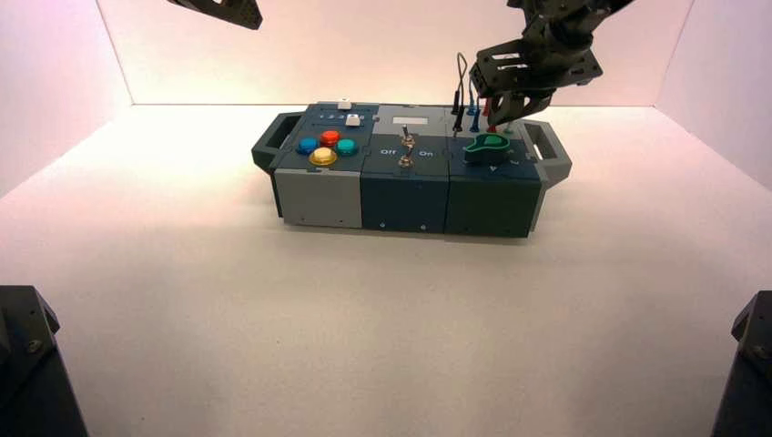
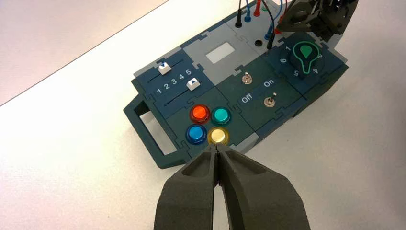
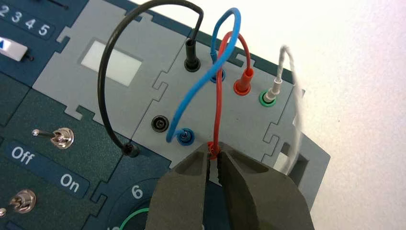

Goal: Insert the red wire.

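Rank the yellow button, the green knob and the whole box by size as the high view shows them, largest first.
1. Whole box
2. Green knob
3. Yellow button

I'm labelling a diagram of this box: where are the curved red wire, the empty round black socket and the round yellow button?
Curved red wire (image 3: 219, 96): right wrist view, on its cord.
Empty round black socket (image 3: 160, 123): right wrist view, its centre.
Round yellow button (image 2: 218, 136): left wrist view, its cap.

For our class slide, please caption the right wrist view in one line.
Black pincer pinching the red wire's near end at a red socket, beside a round black empty socket.
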You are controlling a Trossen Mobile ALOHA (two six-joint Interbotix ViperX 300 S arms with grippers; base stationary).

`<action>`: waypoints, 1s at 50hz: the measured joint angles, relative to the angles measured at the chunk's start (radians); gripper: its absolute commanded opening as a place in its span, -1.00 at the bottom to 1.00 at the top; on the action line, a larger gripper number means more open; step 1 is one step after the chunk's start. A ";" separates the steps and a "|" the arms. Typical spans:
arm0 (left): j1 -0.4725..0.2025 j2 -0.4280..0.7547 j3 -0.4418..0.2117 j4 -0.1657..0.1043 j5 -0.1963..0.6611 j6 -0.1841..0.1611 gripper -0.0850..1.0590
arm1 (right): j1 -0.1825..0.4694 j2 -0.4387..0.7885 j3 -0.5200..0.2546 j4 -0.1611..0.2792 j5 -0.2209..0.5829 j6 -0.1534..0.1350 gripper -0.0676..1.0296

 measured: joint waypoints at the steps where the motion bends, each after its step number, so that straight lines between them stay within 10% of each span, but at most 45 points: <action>1: 0.000 -0.002 0.000 0.000 0.000 0.000 -0.91 | -0.002 0.000 -0.006 0.000 0.015 0.000 -0.92; 19: 0.014 -0.029 0.005 0.000 0.000 0.000 -0.91 | -0.003 -0.006 -0.032 0.000 0.106 0.002 -0.88; 37: 0.040 -0.041 0.006 0.000 0.000 0.000 -0.91 | 0.000 -0.025 0.002 0.000 0.130 0.000 -0.08; 50: 0.055 -0.037 0.014 0.000 -0.015 0.000 -0.91 | 0.000 -0.143 0.006 0.000 0.252 0.002 -0.08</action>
